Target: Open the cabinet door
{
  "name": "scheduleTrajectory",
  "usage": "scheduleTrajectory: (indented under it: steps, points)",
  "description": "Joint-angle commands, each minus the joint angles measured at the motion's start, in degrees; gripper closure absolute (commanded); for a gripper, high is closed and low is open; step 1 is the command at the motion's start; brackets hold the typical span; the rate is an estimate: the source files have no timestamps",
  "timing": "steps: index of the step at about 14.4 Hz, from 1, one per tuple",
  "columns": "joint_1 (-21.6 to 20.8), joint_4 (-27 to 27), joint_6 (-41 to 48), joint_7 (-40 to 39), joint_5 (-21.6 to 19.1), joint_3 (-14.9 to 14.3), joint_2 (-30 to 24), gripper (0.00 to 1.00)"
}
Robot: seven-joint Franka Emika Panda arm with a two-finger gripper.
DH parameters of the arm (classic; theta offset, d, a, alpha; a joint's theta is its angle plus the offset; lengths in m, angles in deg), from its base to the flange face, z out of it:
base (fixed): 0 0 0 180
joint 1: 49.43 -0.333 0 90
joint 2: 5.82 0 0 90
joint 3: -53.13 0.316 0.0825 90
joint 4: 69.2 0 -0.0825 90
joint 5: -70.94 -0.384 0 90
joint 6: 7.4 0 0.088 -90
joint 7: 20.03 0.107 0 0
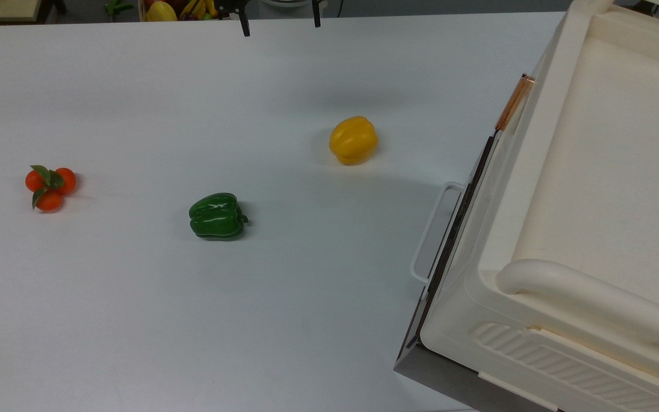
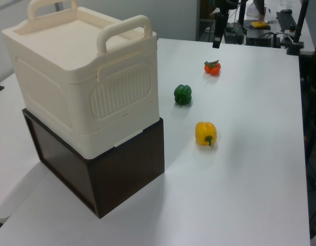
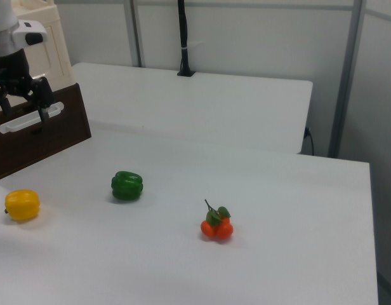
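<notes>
The white table (image 1: 135, 320) carries a cream plastic box (image 2: 81, 77) stacked on a dark brown cabinet (image 2: 106, 174), at the top view's right. The cabinet door (image 1: 527, 131) faces the table, shut, its white bar handle at the middle. No writing or labels are readable anywhere. A yellow pepper (image 1: 353, 140), green pepper (image 1: 217, 216) and tomato cluster (image 1: 49, 186) lie well apart. The gripper (image 1: 279, 23) hangs at the table's far edge, fingers spread wide, holding nothing.

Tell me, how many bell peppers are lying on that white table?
2. The yellow pepper lies nearer the brown cabinet, and the green pepper lies between it and the tomato cluster. Any behind the cabinet would be hidden.
</notes>
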Motion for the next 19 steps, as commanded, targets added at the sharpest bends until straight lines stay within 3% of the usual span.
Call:
scheduleTrajectory:
  steps: [1, 4, 8, 11, 16, 19]
  points:
    - [-0.9, -0.5, 0.0, -0.7, -0.5, -0.7, -0.4, 0.00]
    - [-0.8, -0.4, -0.4, -5.6, -0.8, 0.6, -0.3, 0.00]
    - [2.7, 4.4, -0.8, -15.2, -2.7, 6.2, 4.7, 0.00]
    - [3.2, 6.2, -1.7, -21.3, -4.0, 8.4, 6.3, 0.01]
    - [3.3, 6.2, -6.1, -22.1, -4.4, 12.6, 6.4, 0.29]
    - [3.2, 6.2, -11.2, -22.0, -4.8, 14.7, 7.7, 0.32]
